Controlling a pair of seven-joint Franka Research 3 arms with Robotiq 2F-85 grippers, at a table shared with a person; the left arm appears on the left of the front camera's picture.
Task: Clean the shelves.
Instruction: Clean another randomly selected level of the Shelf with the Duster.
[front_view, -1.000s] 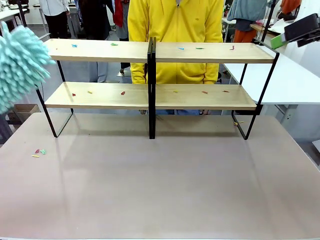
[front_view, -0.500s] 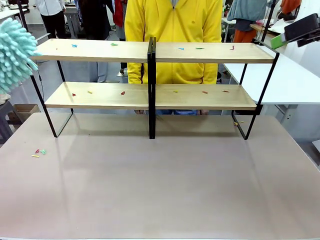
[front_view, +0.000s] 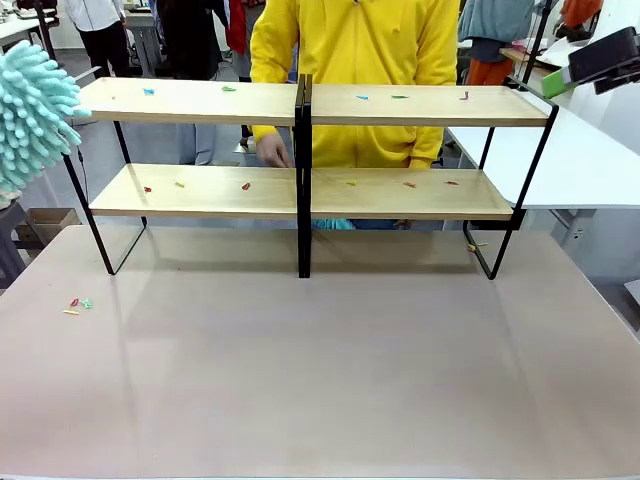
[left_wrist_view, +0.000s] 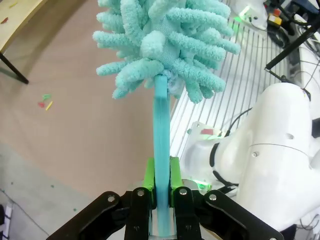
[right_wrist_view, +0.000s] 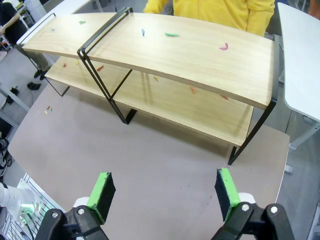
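Note:
The shelves (front_view: 400, 106) stand across the far half of the tabletop, two light wooden tiers on a black frame, with small coloured scraps (front_view: 245, 186) scattered on both boards. My left gripper (left_wrist_view: 161, 186) is shut on the teal handle of a fluffy teal duster (left_wrist_view: 165, 40). In the front view the duster head (front_view: 30, 110) hangs off the left end of the shelves, level with the top tier. My right gripper (right_wrist_view: 164, 192) is open and holds nothing, high above the shelves' (right_wrist_view: 200, 55) right end. In the front view, the right gripper (front_view: 575, 72) is at the upper right.
A person in a yellow top stands behind the shelves, one hand (front_view: 270, 150) lowered between the tiers near the centre post. A few scraps (front_view: 78, 303) lie on the grey-brown tabletop (front_view: 330, 370) at the left. A white table (front_view: 580, 160) adjoins on the right.
The duster has barely moved and is still by the top shelf's left end. The person has shifted and a hand now shows between the tiers. The right gripper has not moved.

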